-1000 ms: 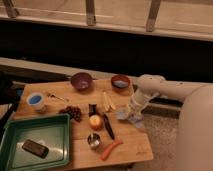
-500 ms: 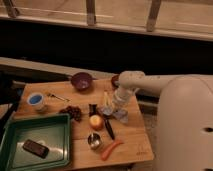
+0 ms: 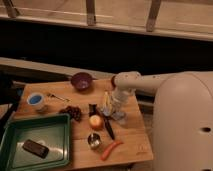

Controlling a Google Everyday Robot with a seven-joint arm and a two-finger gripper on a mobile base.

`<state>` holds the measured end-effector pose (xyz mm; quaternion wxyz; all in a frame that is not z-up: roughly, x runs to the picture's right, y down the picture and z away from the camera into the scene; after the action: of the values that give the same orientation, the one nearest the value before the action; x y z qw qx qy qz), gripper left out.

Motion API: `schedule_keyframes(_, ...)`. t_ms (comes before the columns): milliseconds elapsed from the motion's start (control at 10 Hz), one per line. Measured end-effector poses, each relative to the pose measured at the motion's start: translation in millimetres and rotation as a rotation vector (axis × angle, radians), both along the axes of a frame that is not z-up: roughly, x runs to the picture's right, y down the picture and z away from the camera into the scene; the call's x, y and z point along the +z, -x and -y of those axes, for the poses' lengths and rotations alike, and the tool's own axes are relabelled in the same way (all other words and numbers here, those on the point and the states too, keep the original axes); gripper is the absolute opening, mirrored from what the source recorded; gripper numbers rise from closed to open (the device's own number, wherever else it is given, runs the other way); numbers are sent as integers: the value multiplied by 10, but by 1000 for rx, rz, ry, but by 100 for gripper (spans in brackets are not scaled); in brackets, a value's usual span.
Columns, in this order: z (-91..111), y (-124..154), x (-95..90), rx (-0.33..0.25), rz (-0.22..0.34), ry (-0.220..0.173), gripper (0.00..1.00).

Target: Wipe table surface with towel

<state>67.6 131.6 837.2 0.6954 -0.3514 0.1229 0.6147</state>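
The table surface (image 3: pixel 131 136) is a light-brown wooden plank top that fills the lower left of the camera view. The towel (image 3: pixel 120 117), a small pale blue-grey cloth, hangs from my gripper over the wood right of centre. My gripper (image 3: pixel 115 107) points down with the towel in its jaws, at the end of the white arm (image 3: pixel 145 82) that reaches in from the right. The gripper's body hides part of the towel.
Pale yellow strips (image 3: pixel 106 100) lie just left of the gripper. A purple bowl (image 3: pixel 81 80), white cup (image 3: pixel 35 100) and dark fruit cluster (image 3: pixel 74 112) lie further left. An orange fruit (image 3: pixel 96 121), dark knife (image 3: pixel 108 129), metal cup (image 3: pixel 93 140) and carrot (image 3: pixel 111 149) sit nearer. A green tray (image 3: pixel 50 122) fills the front left.
The arm has swung left from the table's right edge toward the middle. The gripper and the towel under it have shifted a little to the left.
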Motion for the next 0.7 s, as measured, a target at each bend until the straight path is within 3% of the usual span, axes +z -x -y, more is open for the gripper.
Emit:
schedule_keyframes(400,-195,-773,-211,17,-54,-11,13)
schedule_keyframes(700,-169,-994,-243,10,-55,-39,13)
